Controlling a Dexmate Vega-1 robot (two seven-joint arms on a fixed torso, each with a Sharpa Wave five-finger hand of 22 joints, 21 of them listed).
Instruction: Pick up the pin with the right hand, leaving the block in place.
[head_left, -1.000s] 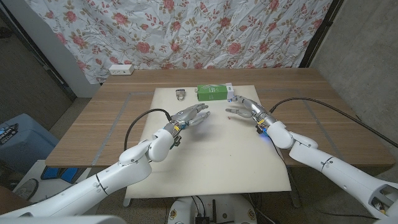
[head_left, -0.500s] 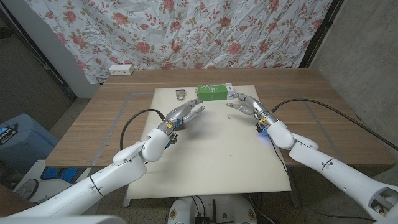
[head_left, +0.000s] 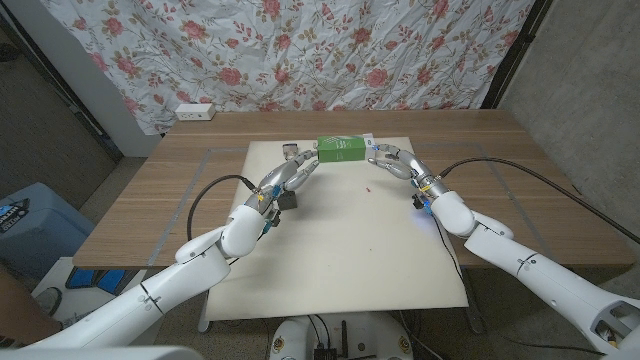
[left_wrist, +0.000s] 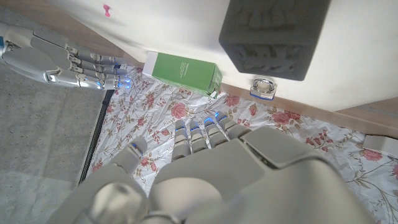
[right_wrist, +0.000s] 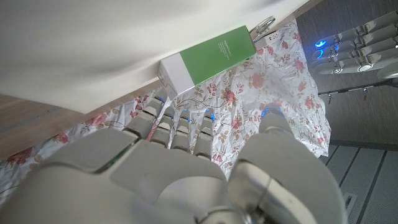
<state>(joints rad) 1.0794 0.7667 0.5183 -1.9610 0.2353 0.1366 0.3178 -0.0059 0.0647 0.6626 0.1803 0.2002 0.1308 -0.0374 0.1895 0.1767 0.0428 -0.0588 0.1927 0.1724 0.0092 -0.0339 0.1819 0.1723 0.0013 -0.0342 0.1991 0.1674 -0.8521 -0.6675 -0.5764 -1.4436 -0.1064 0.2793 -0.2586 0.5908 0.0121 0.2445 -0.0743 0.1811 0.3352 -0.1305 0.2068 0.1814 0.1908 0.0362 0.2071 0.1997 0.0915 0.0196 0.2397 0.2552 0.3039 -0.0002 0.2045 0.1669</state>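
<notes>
The pin (head_left: 368, 187) is a tiny pink speck lying on the white mat (head_left: 340, 250), just right of the head view's centre; in the left wrist view it reads as a small pink bow-shaped piece (left_wrist: 109, 8) at the frame's top left. The block (head_left: 287, 201) is a dark grey cube left of centre on the same mat, well apart from the pin. A green-and-white box (head_left: 340, 149) lies along the mat's far edge, upper centre, with a small metal clip (head_left: 290, 152) to its left.

The mat covers the middle of a wooden table (head_left: 180, 200). Behind it hangs a floral curtain (head_left: 300, 50), and a white power strip (head_left: 194, 111) sits at the table's upper left corner.

The right hand (head_left: 398, 166) hangs above the mat right of the box, fingers loosely apart and holding nothing, near the pin but not touching it. The left hand (head_left: 290, 176) reaches over the block towards the clip, fingers also apart and empty.
</notes>
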